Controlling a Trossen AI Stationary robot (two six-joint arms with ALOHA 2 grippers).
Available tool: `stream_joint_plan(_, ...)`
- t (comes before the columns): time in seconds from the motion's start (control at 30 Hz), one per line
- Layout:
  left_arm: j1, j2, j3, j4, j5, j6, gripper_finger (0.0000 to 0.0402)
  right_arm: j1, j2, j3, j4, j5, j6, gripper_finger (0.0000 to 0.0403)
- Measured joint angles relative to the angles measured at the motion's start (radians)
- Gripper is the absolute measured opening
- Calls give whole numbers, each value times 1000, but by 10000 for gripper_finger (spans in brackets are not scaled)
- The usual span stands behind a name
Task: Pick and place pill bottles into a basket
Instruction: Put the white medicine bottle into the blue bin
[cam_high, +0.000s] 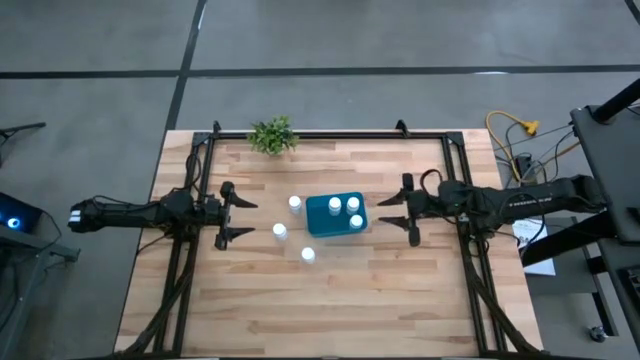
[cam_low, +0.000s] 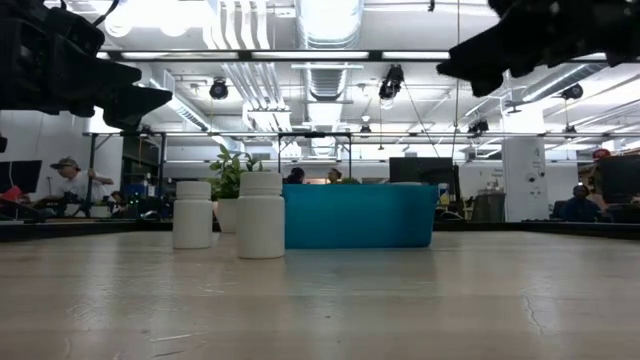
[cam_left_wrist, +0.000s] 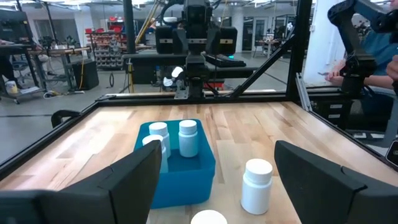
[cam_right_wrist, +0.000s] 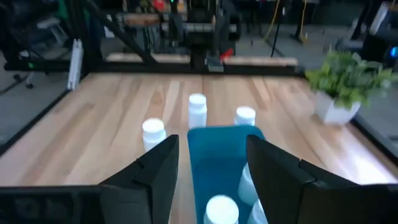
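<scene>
- Six pill bottles make up your job, and you're halfway by my count: three sit in the bin, three wait on the wood.
- Your table (cam_high: 400, 300) is the biggest thing here, a pale plank top with a dark rail around it.
- Your left gripper (cam_high: 240, 218) hangs at nine o'clock of the basket, fingers spread and holding nothing, well apart from the nearest bottle.
- Your right gripper (cam_high: 398, 210) hangs at three o'clock of the basket, just beside it, fingers likewise spread and empty.
- Your teal basket (cam_high: 322, 222) sits near table centre with three white bottles inside (cam_high: 344, 210), clustered toward its three o'clock half.
- A small potted plant (cam_high: 272, 136) stands at eleven o'clock of the basket, by the far rail; leave it alone.
- Your first loose bottle (cam_high: 295, 204) stands upright at ten o'clock of the basket, just beside its wall.
- Your second loose bottle (cam_high: 279, 232) stands at eight o'clock, a little farther out.
- Your third loose bottle (cam_high: 308, 254) stands at seven o'clock, nearest the front edge.
- Judging from this, you're between picks. Your left arm looks better placed: bring it toward the second bottle, straddle the cap, close, lift clear of the rim and release over the basket's free nine o'clock half.
</scene>
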Motion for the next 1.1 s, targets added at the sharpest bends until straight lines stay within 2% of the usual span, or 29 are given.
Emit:
stream_joint_plan(0.17, 0, 2, 0, -2, 0, -1, 295, 15, -129, -70, 57, 0, -13, 178)
stream_joint_plan(0.6, 0, 1, 0, -2, 0, -1, 295, 27, -402, -197, 44, -6, -17, 178)
stream_joint_plan(1.1, 0, 0, 0, 3, 0, -2, 295, 31, -503, -318, 46, -34, -24, 178)
